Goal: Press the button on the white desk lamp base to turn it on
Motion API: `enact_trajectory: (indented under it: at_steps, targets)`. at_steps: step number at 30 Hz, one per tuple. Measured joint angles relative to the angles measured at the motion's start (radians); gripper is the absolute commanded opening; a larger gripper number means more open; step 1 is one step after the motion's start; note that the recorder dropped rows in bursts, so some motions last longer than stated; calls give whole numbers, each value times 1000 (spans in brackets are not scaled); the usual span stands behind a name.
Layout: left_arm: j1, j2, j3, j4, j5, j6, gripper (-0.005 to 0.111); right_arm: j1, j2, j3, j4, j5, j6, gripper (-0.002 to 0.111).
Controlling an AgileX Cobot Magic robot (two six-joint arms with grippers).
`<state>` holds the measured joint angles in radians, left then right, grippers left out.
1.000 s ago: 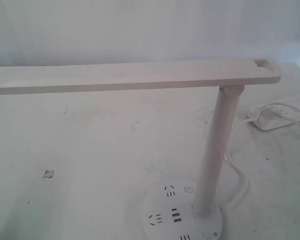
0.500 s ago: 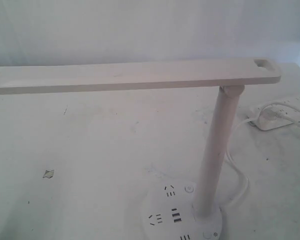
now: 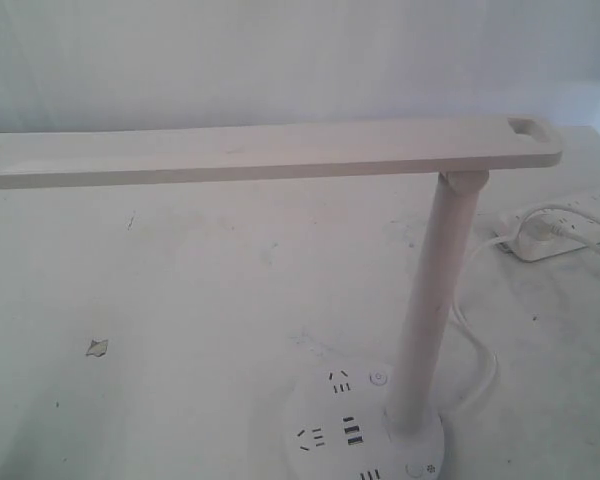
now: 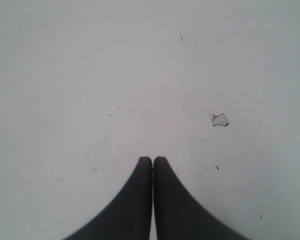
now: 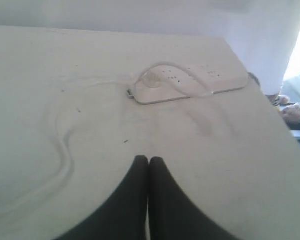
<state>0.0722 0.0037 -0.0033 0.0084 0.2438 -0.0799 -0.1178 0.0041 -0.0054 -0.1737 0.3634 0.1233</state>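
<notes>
On the left, over bare bench point(image 4: 65, 75), the left end effector point(image 4: 152, 161) is pressed together, empty. The lamp point(image 3: 280, 150) looks unlit; the button point(image 3: 414, 469) sits untouched on the base point(image 3: 325, 410) beside the post point(image 3: 435, 300). The right end effector point(image 5: 148, 160), also pressed together, faces the strip point(image 5: 190, 82): the whole press remains

A scuffed white flat bench point(image 3: 180, 300) carries an oblong white plastic power strip point(image 3: 580, 222) at the right of the exterior view. A round white plug point(image 3: 533, 229) sits in it, and a thin white cord point(image 3: 483, 365) loops across the surface. Well apart on the left lies a small grey chipped mark point(image 3: 97, 347).
</notes>
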Motion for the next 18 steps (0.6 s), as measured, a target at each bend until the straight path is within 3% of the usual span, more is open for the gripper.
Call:
enact_trajectory:
  at_steps: [4,18]
  targets:
    - [0,0,0,0,0,0,0,0,0,0,-123,-2,-4,0]
    - [0,0,0,0,0,0,0,0,0,0,-191,-43,-4,0]
